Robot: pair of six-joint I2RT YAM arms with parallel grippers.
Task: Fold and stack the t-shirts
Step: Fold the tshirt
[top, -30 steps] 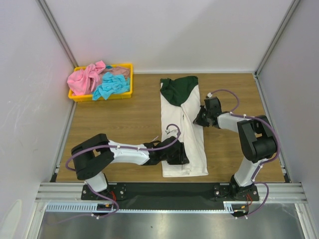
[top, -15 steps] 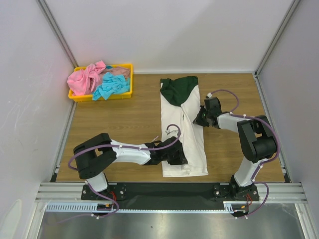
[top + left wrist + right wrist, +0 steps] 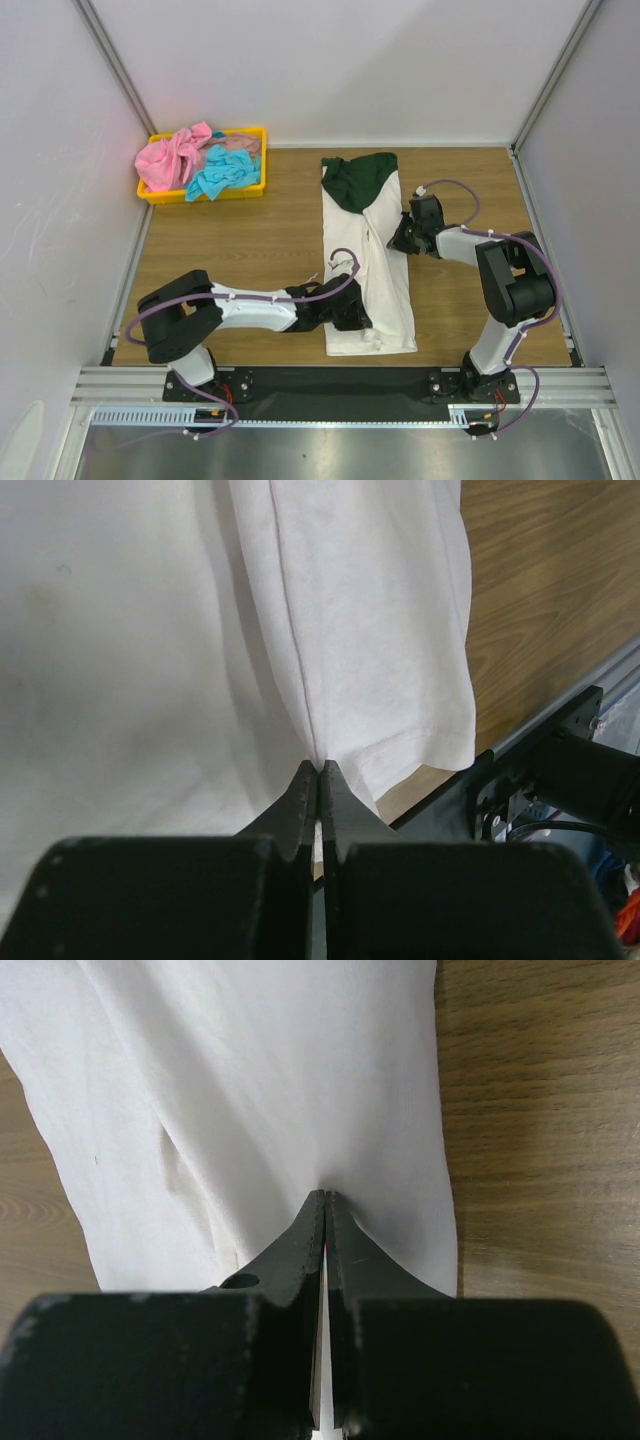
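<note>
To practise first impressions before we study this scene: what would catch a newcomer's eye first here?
A white cloth t-shirt with dark green sleeves lies folded into a long strip down the middle of the wooden table. The left arm and right arm each pinch it with jaws shut, left near the hem, right at its right edge. A yellow plastic tray holding a crumpled pink shirt and turquoise shirt sits far left.

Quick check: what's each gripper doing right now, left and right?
The left gripper: closed, pinching the white t-shirt.
The right gripper: closed, pinching the same white t-shirt.
</note>
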